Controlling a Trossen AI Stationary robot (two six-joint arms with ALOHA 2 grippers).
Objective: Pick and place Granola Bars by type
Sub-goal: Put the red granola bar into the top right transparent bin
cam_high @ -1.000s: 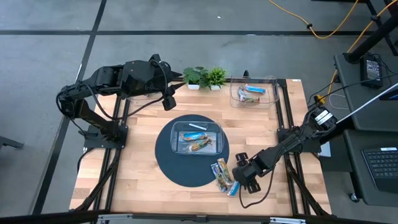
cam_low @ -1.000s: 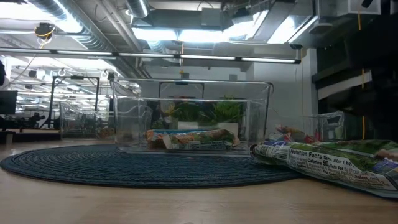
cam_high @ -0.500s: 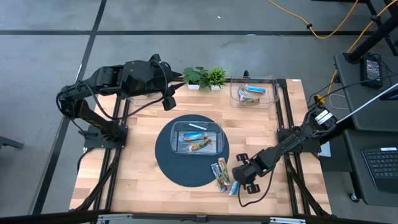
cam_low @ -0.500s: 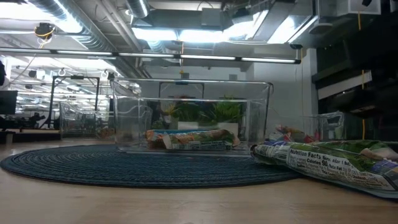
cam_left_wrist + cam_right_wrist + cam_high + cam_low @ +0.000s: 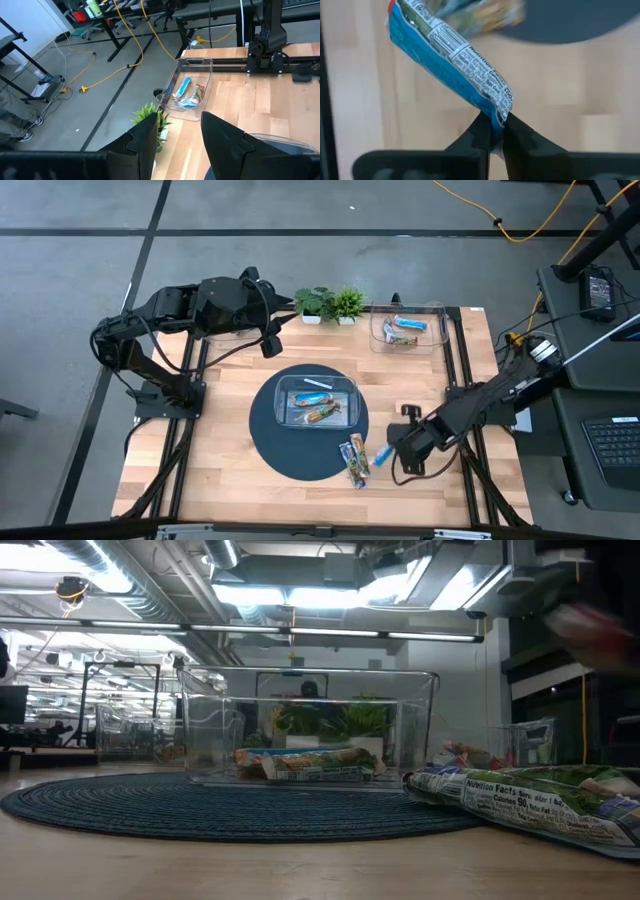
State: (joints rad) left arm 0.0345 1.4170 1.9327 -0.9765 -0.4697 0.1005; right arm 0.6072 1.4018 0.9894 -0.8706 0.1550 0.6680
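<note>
Blue foil bar [image 5: 451,65]: we pinch its end in the right gripper [image 5: 493,131], lifted clear for sorting.
Left gripper [image 5: 177,131]: parked, fingers apart, empty.

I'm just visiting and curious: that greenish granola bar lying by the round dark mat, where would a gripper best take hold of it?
Probably across its narrow width near the middle, coming straight down from above. The greenish granola bar lies flat and long on the table, so its thin edges offer little from the side. The right gripper already pinches a blue granola bar by its end seal; the left gripper waits near the plants.
</note>
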